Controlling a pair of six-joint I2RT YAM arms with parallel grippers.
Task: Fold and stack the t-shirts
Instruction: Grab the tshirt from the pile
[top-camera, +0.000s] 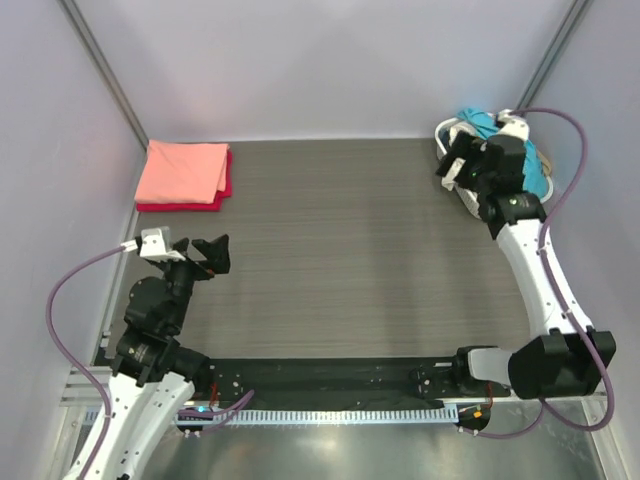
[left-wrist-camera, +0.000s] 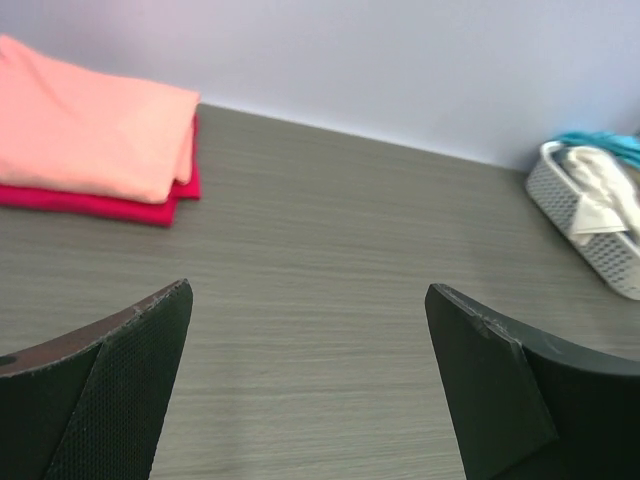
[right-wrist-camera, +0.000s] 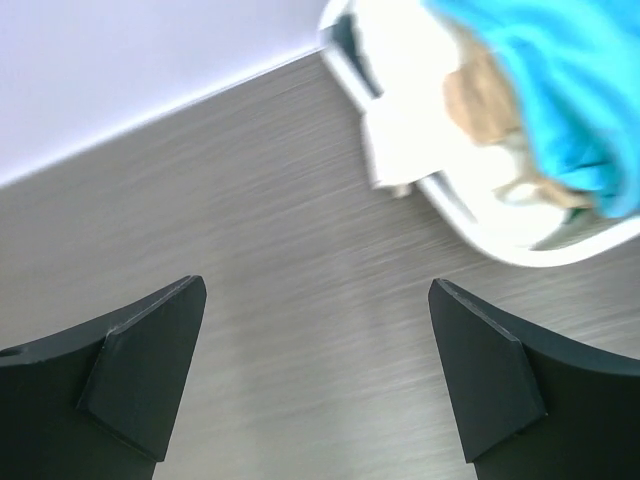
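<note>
A folded salmon-pink t-shirt (top-camera: 183, 170) lies on a folded red t-shirt (top-camera: 225, 187) at the table's far left; both show in the left wrist view, pink (left-wrist-camera: 90, 130) over red (left-wrist-camera: 150, 208). A turquoise t-shirt (top-camera: 478, 122) (right-wrist-camera: 560, 90), a tan one (right-wrist-camera: 485, 95) and a white one (right-wrist-camera: 400, 100) lie bunched in the white basket (top-camera: 466, 196) at the far right. My left gripper (top-camera: 205, 252) (left-wrist-camera: 310, 340) is open and empty over the near left of the table. My right gripper (top-camera: 455, 165) (right-wrist-camera: 318, 340) is open and empty beside the basket's left side.
The grey wood-grain table (top-camera: 350, 250) is walled by pale panels at the back and sides. The white basket (left-wrist-camera: 590, 225) sits against the right wall. A black rail (top-camera: 330, 375) with the arm bases runs along the near edge.
</note>
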